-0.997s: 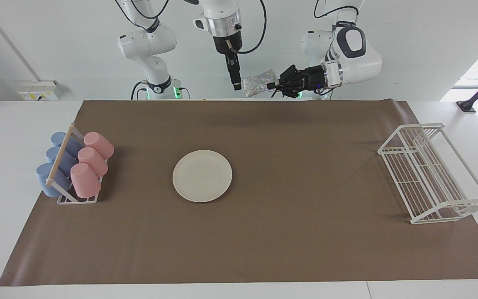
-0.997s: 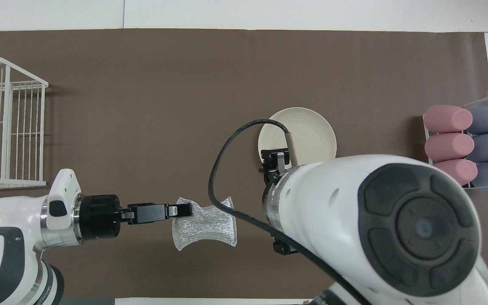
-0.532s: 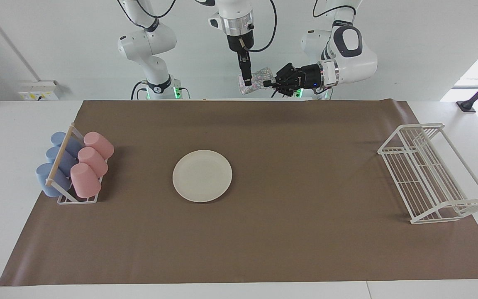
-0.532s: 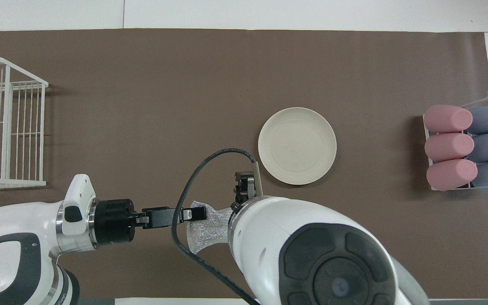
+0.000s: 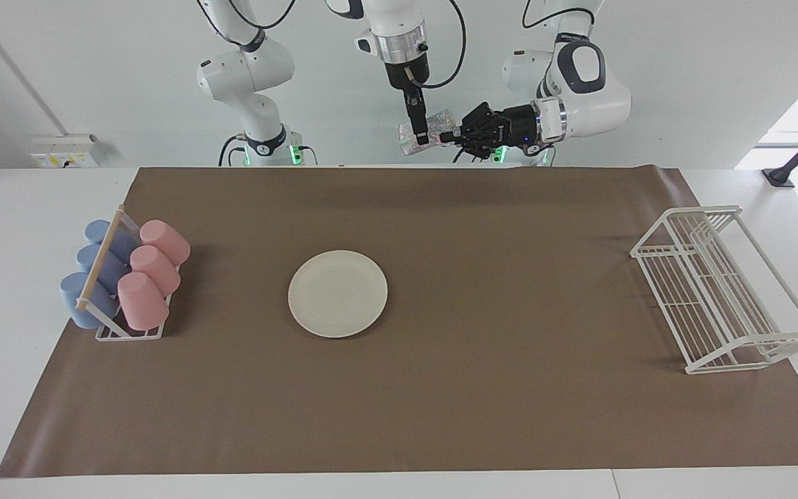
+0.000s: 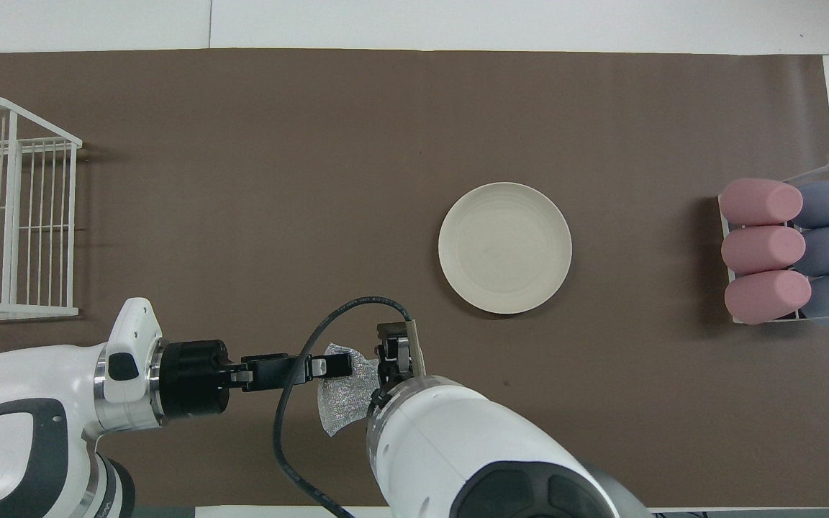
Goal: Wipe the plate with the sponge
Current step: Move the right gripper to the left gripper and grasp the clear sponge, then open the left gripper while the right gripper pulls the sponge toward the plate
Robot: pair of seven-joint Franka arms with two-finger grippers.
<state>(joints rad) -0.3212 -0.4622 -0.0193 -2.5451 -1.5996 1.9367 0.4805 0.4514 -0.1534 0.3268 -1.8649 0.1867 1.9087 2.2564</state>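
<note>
While the white bench [image 5: 18, 208] lies under a matte brown paper sheet [image 5: 510, 291] filling most of the frame, a white wire rack [image 5: 724, 291] of thin rods sits at the right edge of the facing view. At the left edge, smooth pink and blue cups [image 5: 153, 267] lie stacked in a small holder. The plate [image 5: 338, 294], round, flat and cream-white with a shallow rim, rests bare at lower centre. At top centre the left end effector [image 5: 445, 138] is clamped on the wrinkly, glittering mesh sponge [image 5: 407, 143], held in the air. The right end effector [image 5: 422, 135] points down against the sponge; whether it grips cannot be told.
</note>
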